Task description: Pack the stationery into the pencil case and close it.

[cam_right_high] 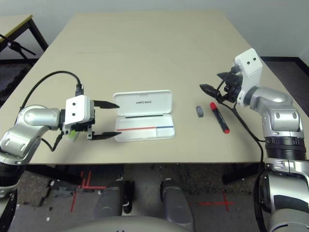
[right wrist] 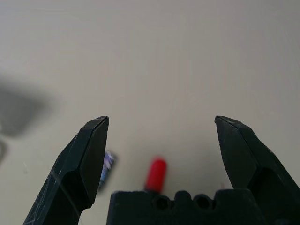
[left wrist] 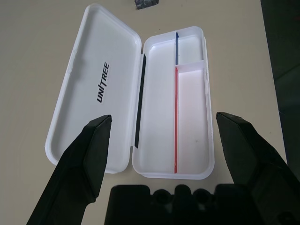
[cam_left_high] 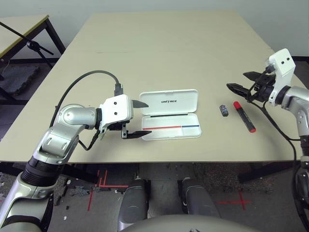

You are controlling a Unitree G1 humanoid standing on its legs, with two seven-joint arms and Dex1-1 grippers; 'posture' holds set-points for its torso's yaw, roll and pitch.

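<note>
While the R claw (cam_left_high: 237, 82) hangs w/ fingers apart above the bench (cam_left_high: 145, 53), the dark-barrelled marker (cam_left_high: 245, 117) lies nearer the robot's body than its tips, red cap outward, long axis slanting back to the robot's R; the R arm is nearer, so it'd likely need to draw back and turn. L claw (cam_left_high: 148, 118), fingers also spread, is by the pencil case (cam_left_high: 169, 102).
</note>
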